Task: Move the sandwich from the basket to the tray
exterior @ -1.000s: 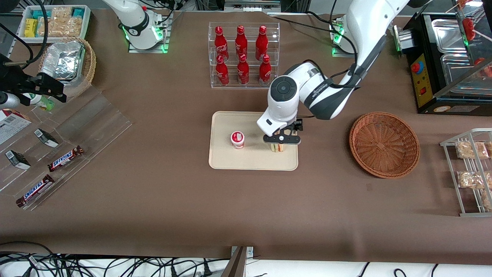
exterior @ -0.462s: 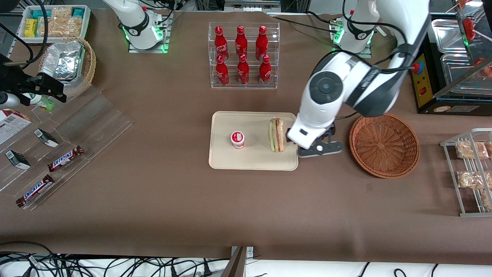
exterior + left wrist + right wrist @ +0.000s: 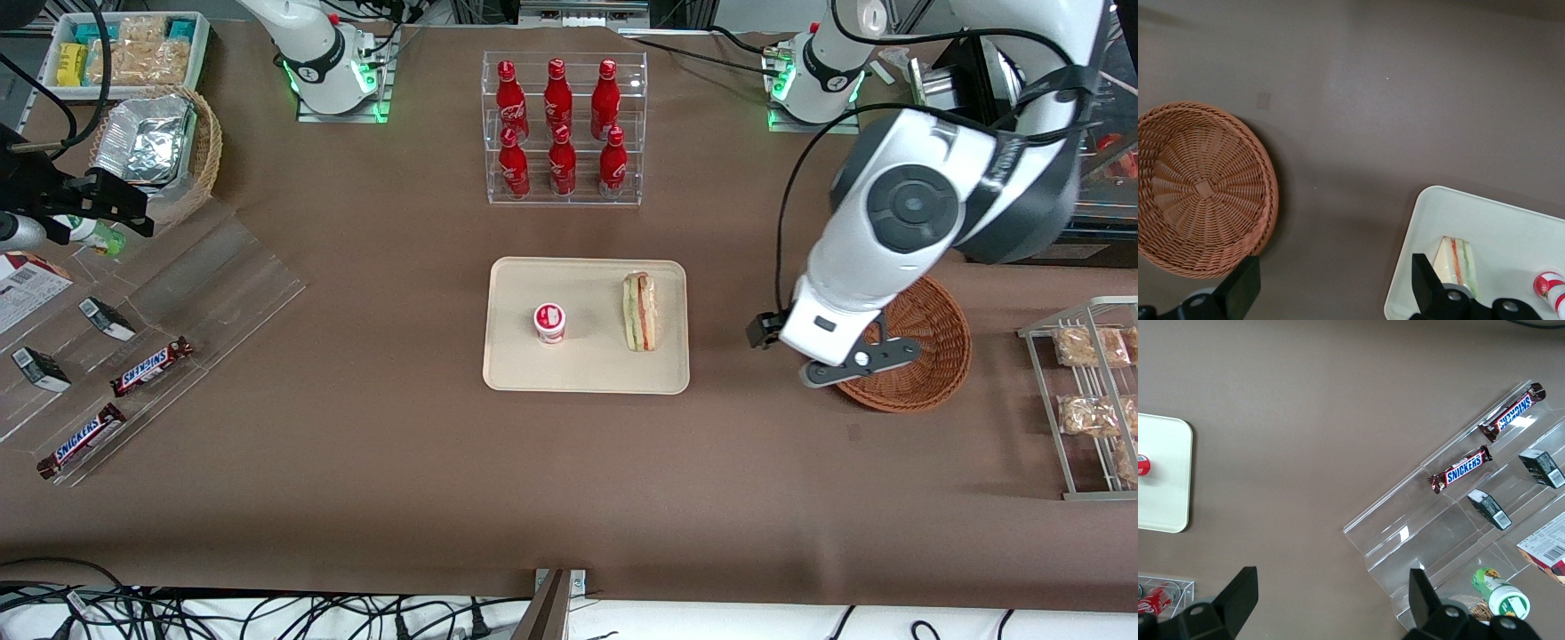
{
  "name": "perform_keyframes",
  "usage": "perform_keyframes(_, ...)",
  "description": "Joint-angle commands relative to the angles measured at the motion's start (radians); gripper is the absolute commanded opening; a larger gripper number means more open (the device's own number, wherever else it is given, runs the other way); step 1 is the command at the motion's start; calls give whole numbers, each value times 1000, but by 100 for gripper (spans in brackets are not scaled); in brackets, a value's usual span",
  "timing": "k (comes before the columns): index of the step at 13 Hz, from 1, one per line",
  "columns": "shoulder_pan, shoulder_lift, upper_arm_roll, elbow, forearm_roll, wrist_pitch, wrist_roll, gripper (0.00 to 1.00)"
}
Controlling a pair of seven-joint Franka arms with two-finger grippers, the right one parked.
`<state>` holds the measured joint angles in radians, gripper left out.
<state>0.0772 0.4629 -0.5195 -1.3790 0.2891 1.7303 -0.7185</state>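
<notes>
Claw hangs above the table at right of centre in the front view, over the basket's rim on the side nearest the tray; fingers spread wide, nothing held. In the wrist view both fingers show as dark wedges well apart, bare brown table between them. Basket sits empty under the arm, partly covered by it in the front view. Tray lies mid-frame, well apart from the basket. Sandwich rests on the tray, near the rim closest to the basket, filling stripes showing. A small red-and-white cup stands on the same tray, beside the sandwich toward the parked arm's end. Rack of red bottles stands farther from the camera than the tray, upper centre. Snickers bars lie at lower left.
</notes>
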Motion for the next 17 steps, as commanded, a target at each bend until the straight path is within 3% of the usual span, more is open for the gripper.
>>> perform_keyframes(1,59,-46,-5,-3,-53,-55,109,100)
perform_keyframes(5,110,-98,7,-11,-103,-92,235,100)
perform_keyframes(8,63,-190,139,-40,-197,-121,355,100)
perform_keyframes(11,29,-269,243,-69,-246,-164,488,100)
perform_keyframes(13,3,-312,301,-74,-258,-211,562,100)
perform_keyframes(17,-5,-359,332,-83,-258,-261,695,100)
